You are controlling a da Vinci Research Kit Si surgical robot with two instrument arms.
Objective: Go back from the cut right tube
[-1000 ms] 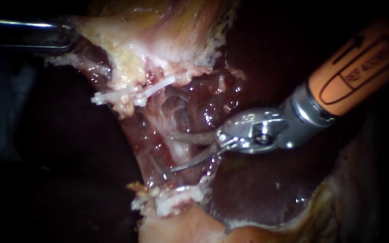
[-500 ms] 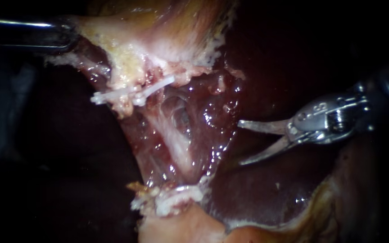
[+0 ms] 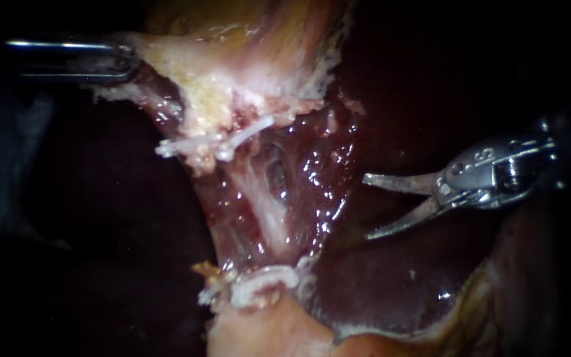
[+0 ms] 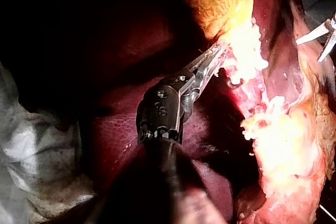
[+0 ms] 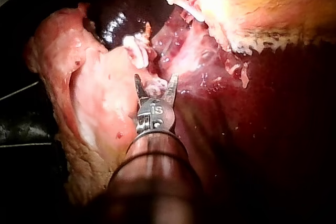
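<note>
Liver (image 3: 398, 291): dark red, filling the lower right of the frame.
Pale tissue (image 3: 246, 73): yellowish, top centre, drawn toward the upper left.
Right instrument (image 3: 367, 206): enters from the right edge. We see its pincer released, two thin blades spread with nothing between them, away from the tube.
Left instrument (image 3: 127, 58): upper left, pincer clenched on the pale tissue's edge.
Cut right tube (image 3: 315, 221): centre of frame, in wet red tissue. We cannot make out its cut ends.
Upper clip (image 3: 213, 142): white, above the tube.
Lower clip (image 3: 262, 285): white, below it.
</note>
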